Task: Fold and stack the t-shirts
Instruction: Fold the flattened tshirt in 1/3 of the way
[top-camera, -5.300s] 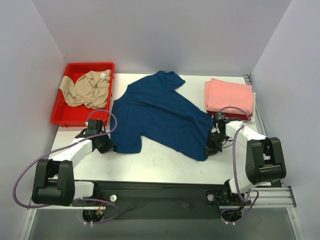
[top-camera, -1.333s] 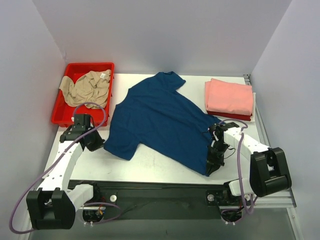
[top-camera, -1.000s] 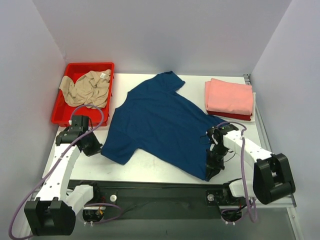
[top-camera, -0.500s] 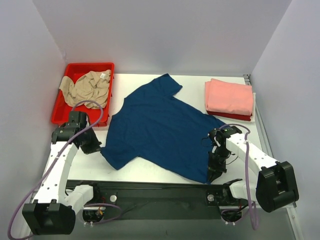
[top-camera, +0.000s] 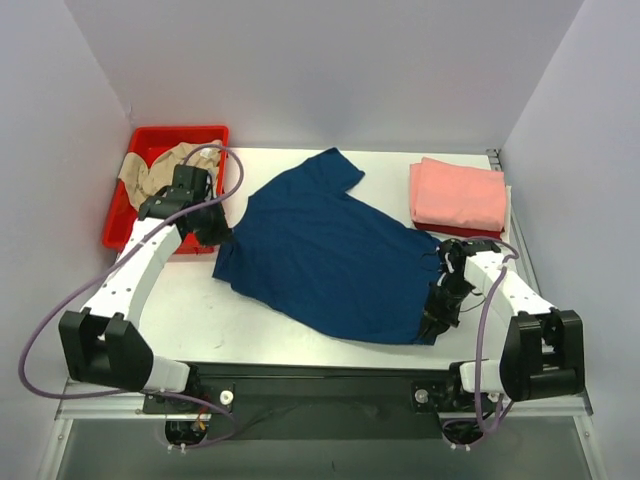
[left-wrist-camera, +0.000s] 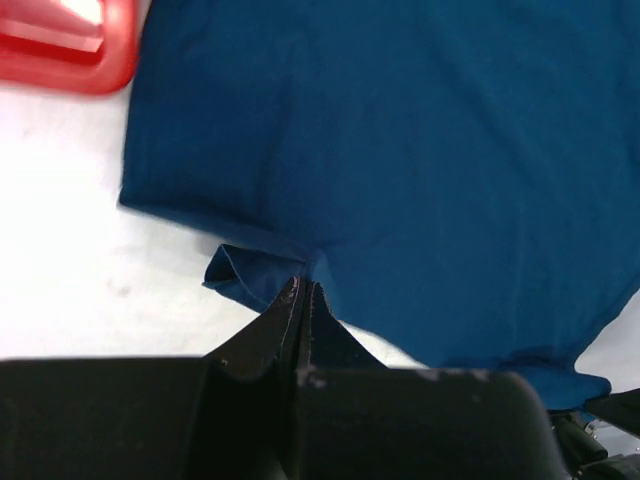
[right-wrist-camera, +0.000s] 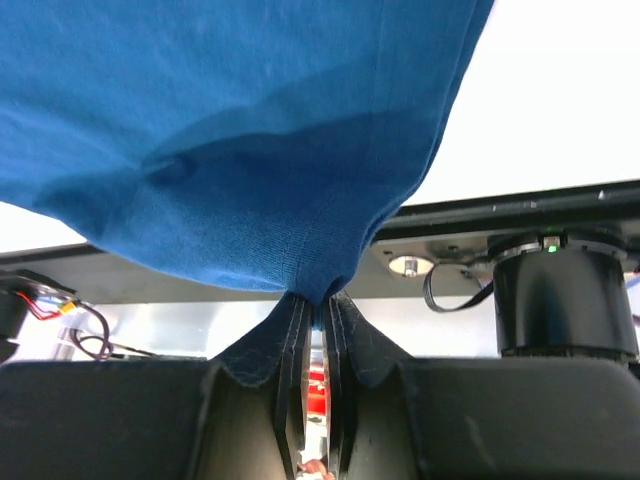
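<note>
the navy t-shirt (top-camera: 320, 250) lies spread across the middle of the white table (top-camera: 190, 310). the left gripper (left-wrist-camera: 300, 292) is pinched together on a bunched fold at the shirt's left edge, near the red tray (top-camera: 115, 235). the right gripper (right-wrist-camera: 318, 305) is clamped on its near right corner. a beige t-shirt (top-camera: 150, 172) lies crumpled in the tray. at the far right, a folded pink t-shirt (top-camera: 455, 195) rests on a red t-shirt (top-camera: 470, 232).

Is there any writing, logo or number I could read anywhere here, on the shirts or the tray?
None can be read. The navy blue cloth t-shirt shows only plain fabric in all three views. The folded salmon-pink t-shirt, the crumpled beige t-shirt and the red plastic tray show no lettering.
</note>
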